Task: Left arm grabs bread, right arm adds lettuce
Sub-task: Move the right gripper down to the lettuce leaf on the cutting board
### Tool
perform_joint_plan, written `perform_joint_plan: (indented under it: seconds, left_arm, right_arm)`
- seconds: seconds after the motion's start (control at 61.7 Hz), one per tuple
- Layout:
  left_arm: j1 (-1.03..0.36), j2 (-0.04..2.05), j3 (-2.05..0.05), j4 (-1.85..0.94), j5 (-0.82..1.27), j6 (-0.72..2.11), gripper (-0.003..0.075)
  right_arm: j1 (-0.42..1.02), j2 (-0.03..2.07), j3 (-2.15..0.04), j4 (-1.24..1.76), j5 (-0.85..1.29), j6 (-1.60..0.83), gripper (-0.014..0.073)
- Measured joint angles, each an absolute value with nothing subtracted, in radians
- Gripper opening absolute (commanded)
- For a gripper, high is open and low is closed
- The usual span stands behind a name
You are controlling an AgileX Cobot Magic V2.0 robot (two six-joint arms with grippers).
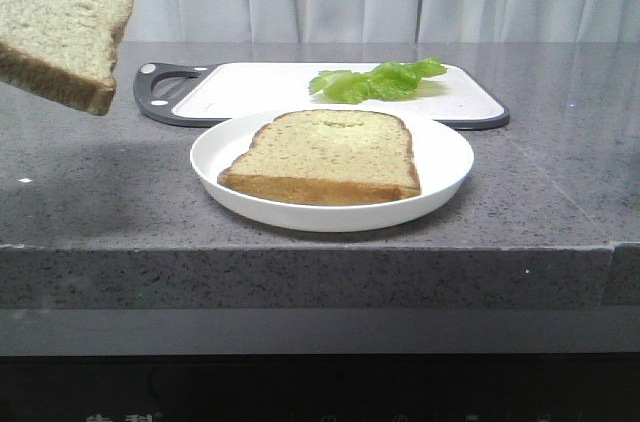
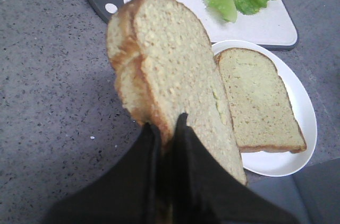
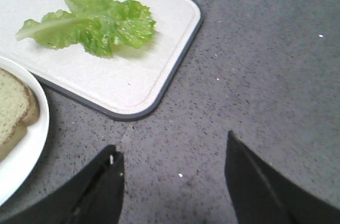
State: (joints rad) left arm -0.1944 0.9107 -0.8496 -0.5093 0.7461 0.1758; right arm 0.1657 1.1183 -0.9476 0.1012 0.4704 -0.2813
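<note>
two slices of bread are here. one bread slice (image 2: 170, 80) is held in the air by the left gripper (image 2: 169, 128), its two black fingers clenched on the lower edge of the slice; from the front it hangs tilted at the far left, above the grey speckled surface (image 1: 100, 182). the second slice (image 1: 325, 154) lies flat on a white plate (image 1: 440, 182) in the middle. behind the plate is a white cutting board (image 1: 250, 87) with a dark rim, and the lettuce (image 1: 378, 80) rests on its right part, touching nothing else. the right gripper (image 3: 172, 173) is released, its fingers wide apart, over bare surface beside the board's corner, near the lettuce but not touching it.
</note>
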Motion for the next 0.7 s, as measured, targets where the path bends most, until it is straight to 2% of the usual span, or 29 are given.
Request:
perform_joint_plan:
  seconds: [0.324,0.568,0.697]
  left_arm:
    - [-0.194,0.911,-0.85,-0.455,0.746,0.176,-0.0019]
    - [-0.194,0.911,-0.85,-0.453,0.746,0.176,-0.0019]
    - [-0.194,0.911,-0.85,-0.453,0.746,0.176,-0.0019]
  right_arm:
    - [0.191,1.483,-1.277,0.185,0.612,-0.324,0.0447]
    - [0.191,1.747,-1.61,0.271,0.857,-0.424,0.0512]
    - [0.196,1.864,-1.766,0.294,0.949,-0.439,0.051]
